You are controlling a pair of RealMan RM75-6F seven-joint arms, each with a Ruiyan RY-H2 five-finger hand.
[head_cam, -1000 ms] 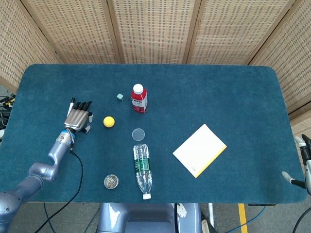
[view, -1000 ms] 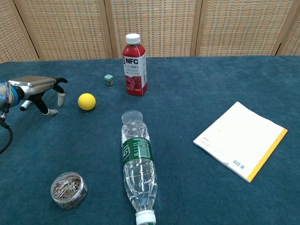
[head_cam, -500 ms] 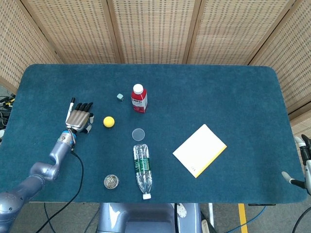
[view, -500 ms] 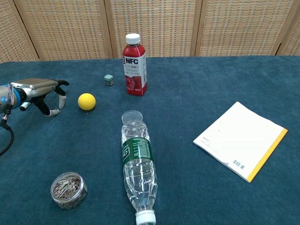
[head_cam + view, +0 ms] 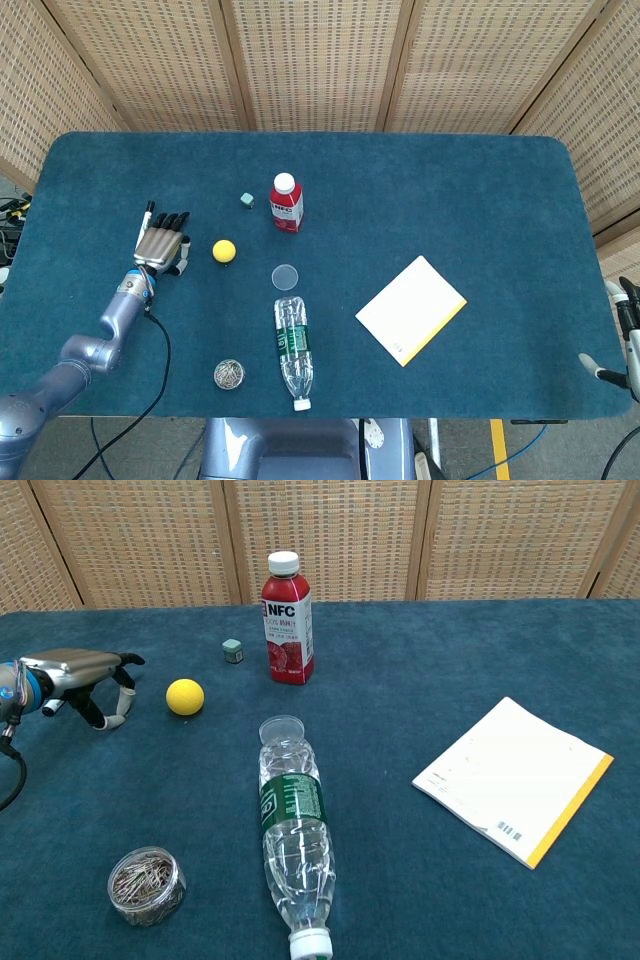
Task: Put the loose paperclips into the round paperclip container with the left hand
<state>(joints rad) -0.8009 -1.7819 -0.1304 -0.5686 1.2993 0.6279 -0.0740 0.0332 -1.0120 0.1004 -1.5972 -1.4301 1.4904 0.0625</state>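
While the left hand [image 5: 85, 675] hangs palm-down just over the cloth, its thumb and index finger arch downward, tips together at or near the table [image 5: 420, 180]; whether they pinch a paperclip I cannot tell, since no loose clip is clear in either view. Just off the fingertips sits the yellow ball [image 5: 185, 696], and beyond it the green cube [image 5: 232, 651] and the red juice bottle [image 5: 287, 620]. Well back toward the wrist side, near the front edge, stands the round paperclip container [image 5: 146, 885], upright with its mouth facing up and already piled with clips, so by my reading a drop from above is the way in. Its clear lid [image 5: 285, 277] lies flat apart from it, just beyond the base of the water bottle [image 5: 295, 832]. At the right edge the right hand [image 5: 625, 335] idles, fingers loosely apart, gripping nothing.
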